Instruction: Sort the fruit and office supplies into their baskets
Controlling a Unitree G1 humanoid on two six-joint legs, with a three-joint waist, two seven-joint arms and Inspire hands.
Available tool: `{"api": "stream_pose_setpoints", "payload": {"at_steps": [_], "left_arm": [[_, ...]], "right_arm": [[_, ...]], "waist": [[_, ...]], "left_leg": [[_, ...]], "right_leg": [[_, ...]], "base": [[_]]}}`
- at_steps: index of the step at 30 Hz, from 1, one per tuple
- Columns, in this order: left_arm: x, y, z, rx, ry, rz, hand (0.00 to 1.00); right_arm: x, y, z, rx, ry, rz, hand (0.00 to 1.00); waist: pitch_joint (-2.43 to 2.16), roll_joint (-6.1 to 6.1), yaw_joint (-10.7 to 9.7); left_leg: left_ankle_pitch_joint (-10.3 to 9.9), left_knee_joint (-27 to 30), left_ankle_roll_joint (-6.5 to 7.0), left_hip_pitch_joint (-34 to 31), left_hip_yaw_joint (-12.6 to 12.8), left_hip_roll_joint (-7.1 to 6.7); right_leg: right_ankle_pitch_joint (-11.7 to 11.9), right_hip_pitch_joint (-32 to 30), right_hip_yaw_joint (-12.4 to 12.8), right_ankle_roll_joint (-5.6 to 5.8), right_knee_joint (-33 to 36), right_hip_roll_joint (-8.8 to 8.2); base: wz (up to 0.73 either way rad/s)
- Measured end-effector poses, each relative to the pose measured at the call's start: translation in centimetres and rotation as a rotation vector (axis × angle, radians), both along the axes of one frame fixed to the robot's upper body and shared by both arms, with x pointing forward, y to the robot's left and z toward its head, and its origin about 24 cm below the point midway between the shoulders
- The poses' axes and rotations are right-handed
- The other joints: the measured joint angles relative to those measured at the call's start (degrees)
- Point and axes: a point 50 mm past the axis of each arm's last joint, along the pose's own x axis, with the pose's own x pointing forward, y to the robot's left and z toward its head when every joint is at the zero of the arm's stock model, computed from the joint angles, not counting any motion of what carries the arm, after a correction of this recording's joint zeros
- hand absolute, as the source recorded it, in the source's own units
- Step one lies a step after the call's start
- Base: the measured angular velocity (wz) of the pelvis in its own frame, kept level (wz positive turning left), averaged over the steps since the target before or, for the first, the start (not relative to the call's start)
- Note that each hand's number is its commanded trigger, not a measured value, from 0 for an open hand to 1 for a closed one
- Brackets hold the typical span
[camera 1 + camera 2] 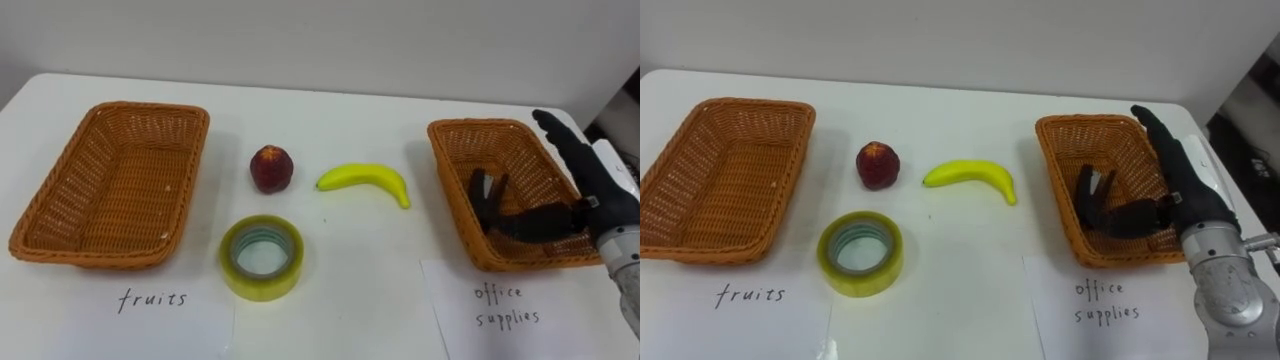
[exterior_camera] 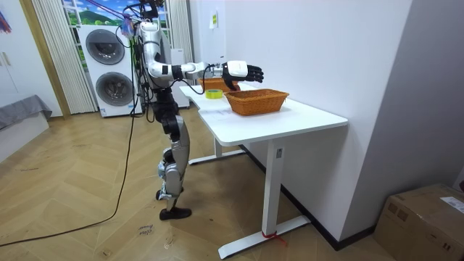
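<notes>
The robot's right hand (image 1: 1195,195) hangs over the office-supplies basket (image 1: 1055,175) at the near right of the white surface (image 1: 960,300), its fingers straight and spread and its thumb reaching left across the basket's inside. A dark thing (image 1: 1095,195) lies in that basket at the thumb's tip. What it is, and whether the thumb touches it, cannot be made out.

Two handwritten paper labels sit at the front edge, one before each basket. A yellow roll of tape (image 1: 862,282) lies flat, hole up, just behind the fruits label (image 1: 750,300). It is well apart from the hand, to the robot's left, and is judged the one office item left to carry across.

Further back, a banana (image 1: 970,175) lies with its long axis running left to right, nearer the hand than the tape. A red fruit (image 1: 878,165) sits just left of it. Both lie between the baskets, and the fruits basket (image 1: 795,170) at far left holds nothing.
</notes>
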Motion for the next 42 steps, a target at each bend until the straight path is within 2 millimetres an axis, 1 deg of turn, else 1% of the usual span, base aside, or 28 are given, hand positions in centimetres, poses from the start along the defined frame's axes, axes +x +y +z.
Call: {"api": "stream_pose_setpoints", "payload": {"at_steps": [16,21,23,25,27,30,32,34,37,39,40,42], "left_arm": [[0.0,0.0,0.0,-0.003,0.005,0.006,0.0],[0.2,0.0,-0.1,0.001,0.013,0.011,0.0],[0.3,0.0,-0.1,0.001,0.011,0.01,0.0],[0.6,0.0,-0.1,0.001,0.004,0.009,0.0],[0.8,0.0,0.0,0.003,-0.006,0.007,0.0],[0.8,0.0,0.0,0.011,-0.004,0.006,0.0],[0.8,0.0,0.0,0.012,-0.003,0.005,0.0],[0.9,0.0,0.0,0.013,-0.003,0.004,0.0],[0.8,0.0,0.0,0.012,0.001,0.003,0.0],[0.5,-0.2,-0.1,0.006,0.01,0.006,0.0],[0.5,-0.2,-0.1,0.005,0.012,0.006,0.0],[0.4,-0.3,-0.2,0.002,0.022,0.001,0.0]], "right_arm": [[0.1,0.1,0.3,0.001,-0.02,0.001,0.0],[0.3,0.5,1.4,0.013,-0.078,0.006,0.0],[0.3,0.6,1.7,0.03,-0.091,0.011,0.0],[0.4,0.9,2.3,0.044,-0.117,0.023,0.0],[0.5,1.6,3.2,0.071,-0.158,0.058,0.0],[1.2,2.9,3.5,0.097,-0.166,0.116,0.0],[1.6,3.5,3.6,0.103,-0.164,0.148,0.0],[1.9,3.8,3.8,0.103,-0.169,0.163,0.0],[2.6,4.5,3.8,0.113,-0.168,0.19,0.0],[2.8,4.8,3.8,0.131,-0.171,0.201,0.0],[2.8,4.9,3.8,0.138,-0.172,0.203,0.0],[2.9,5.2,3.7,0.163,-0.166,0.216,0.0]], "waist": [[0.0,-0.06,0.25],[-0.01,-0.13,0.31],[0.09,-0.01,0.81],[-0.03,-0.12,1.46],[0.04,0.0,1.95],[0.09,-0.07,2.16],[0.08,-0.09,2.76],[0.13,-0.01,3.17],[0.22,0.12,3.3],[0.48,0.48,3.59],[0.53,0.56,3.6],[0.62,0.7,4.23]], "left_leg": [[0.0,0.0,0.0,0.22,-0.01,-0.01],[0.0,0.01,0.0,0.12,-0.01,-0.01],[0.0,0.01,0.0,0.13,0.02,0.0],[0.0,0.01,0.0,-0.21,0.04,0.0],[0.0,-0.07,0.0,-0.27,0.03,-0.03],[0.0,-0.15,0.0,-0.23,-0.05,0.03],[0.0,-0.27,0.0,-0.18,-0.08,0.06],[0.0,-0.31,0.0,-0.15,-0.21,0.06],[0.0,-0.29,0.0,-0.05,-0.57,0.1],[0.0,-0.29,0.0,-0.12,-0.65,0.09],[0.0,-0.29,0.0,-0.13,-0.69,0.08],[0.0,-0.13,0.0,-0.13,-0.82,0.08]], "right_leg": [[0.0,0.11,0.01,0.0,0.18,-0.01],[-0.01,-0.02,0.02,0.01,0.2,-0.04],[-0.01,-0.19,0.11,0.01,0.15,-0.04],[-0.01,-0.81,0.38,0.0,0.26,-0.04],[-0.01,-0.88,0.6,0.0,0.24,0.0],[0.06,-0.59,0.56,-0.04,0.31,0.44],[0.13,-0.11,0.56,-0.08,0.16,0.52],[0.13,0.22,0.22,-0.07,0.05,0.47],[0.13,0.29,-0.32,-0.08,0.06,0.45],[0.13,0.55,-1.0,-0.08,0.06,0.35],[0.13,0.63,-1.14,-0.08,0.06,0.26],[0.13,0.68,-1.62,-0.08,0.02,-0.09]], "base": [[0.0],[0.0],[-0.03],[-0.08],[-0.04],[0.01],[0.0],[0.07],[0.09],[0.07],[0.07],[0.05]]}}
